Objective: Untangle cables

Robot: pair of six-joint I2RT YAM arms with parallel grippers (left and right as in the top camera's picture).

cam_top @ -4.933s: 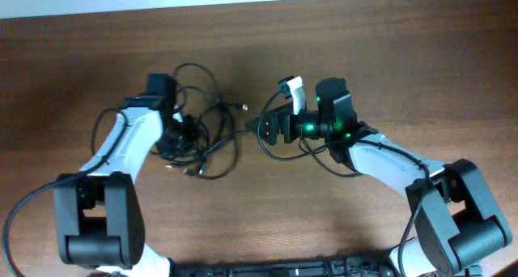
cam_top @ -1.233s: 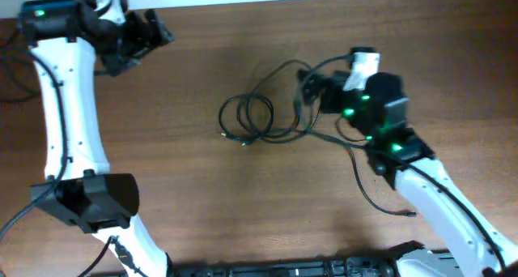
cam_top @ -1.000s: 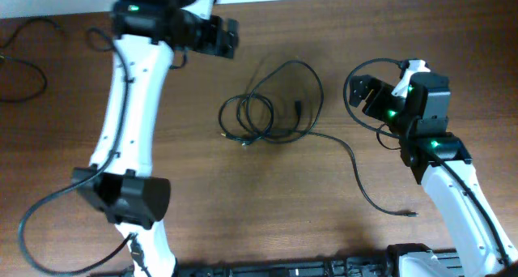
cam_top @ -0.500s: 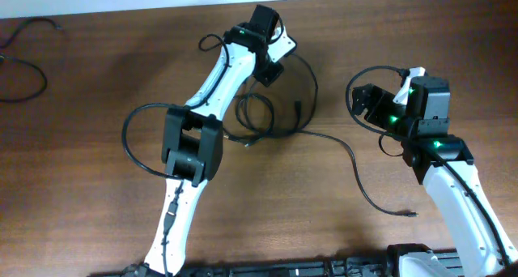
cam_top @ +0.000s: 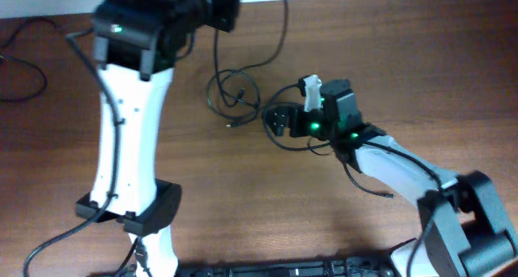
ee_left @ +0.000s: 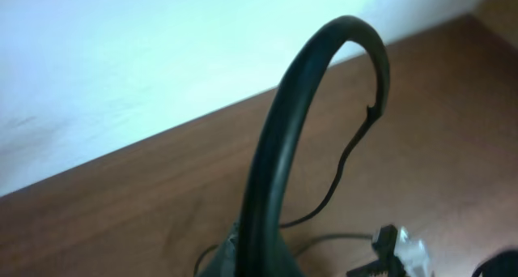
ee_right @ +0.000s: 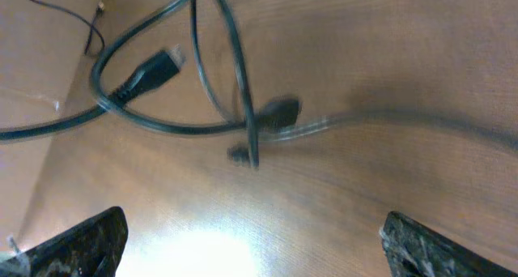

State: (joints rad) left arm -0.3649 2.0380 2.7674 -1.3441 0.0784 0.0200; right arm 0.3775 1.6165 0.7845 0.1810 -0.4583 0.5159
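Black cable (ee_left: 267, 164) now aloft, pinched in left end effector (cam_top: 220, 6); right end effector (cam_top: 277, 121), spread, beside it

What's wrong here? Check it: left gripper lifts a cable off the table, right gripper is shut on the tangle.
The right gripper is open, not shut: the right wrist view shows its fingers apart above the tangle. The left gripper does lift a cable.
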